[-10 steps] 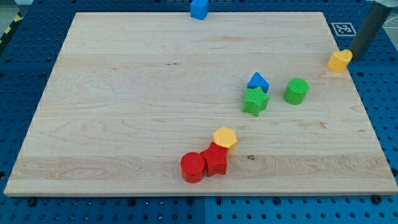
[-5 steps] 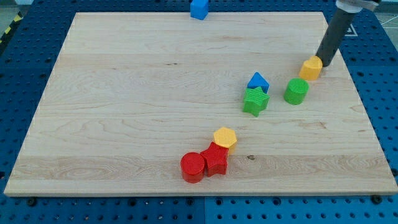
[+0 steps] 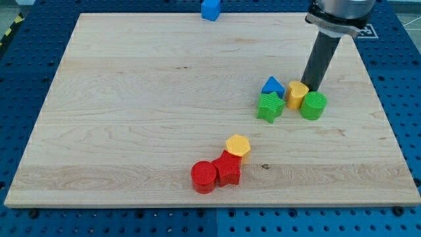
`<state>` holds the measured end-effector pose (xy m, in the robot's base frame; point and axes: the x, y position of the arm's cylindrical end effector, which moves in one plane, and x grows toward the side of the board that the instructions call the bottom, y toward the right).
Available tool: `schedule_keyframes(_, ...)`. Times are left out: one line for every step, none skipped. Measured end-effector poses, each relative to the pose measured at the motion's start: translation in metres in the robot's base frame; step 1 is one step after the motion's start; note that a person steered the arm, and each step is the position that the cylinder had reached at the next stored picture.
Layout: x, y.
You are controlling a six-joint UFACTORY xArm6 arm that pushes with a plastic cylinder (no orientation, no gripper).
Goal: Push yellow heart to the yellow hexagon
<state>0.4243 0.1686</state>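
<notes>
Pressed against the yellow heart (image 3: 297,95) from the view's upper right, my tip (image 3: 310,88) is a bare rod with nothing to open or close. That heart sits wedged between the green star (image 3: 270,107) and green cylinder (image 3: 314,105), well apart from the yellow hexagon (image 3: 237,145).

my tip (image 3: 310,88) rests on the board, rod pointing straight down.

You're looking at a robotics lab bench, not a home or shop. The pale wooden worktop (image 3: 131,118) sits on a blue base plate (image 3: 20,79) drilled with a regular grid of mounting holes (the kind used for fixing test rigs). A black-and-white marker tag (image 3: 364,29) lies at the view's top right, and yellow-black hazard tape (image 3: 8,31) shows at the top left.
</notes>
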Motion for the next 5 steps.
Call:
schedule_keyframes(0.012, -0.012)
schedule_keyframes(0.024, -0.026)
schedule_keyframes(0.035, -0.04)
schedule_keyframes(0.048, -0.053)
schedule_keyframes(0.061, -0.067)
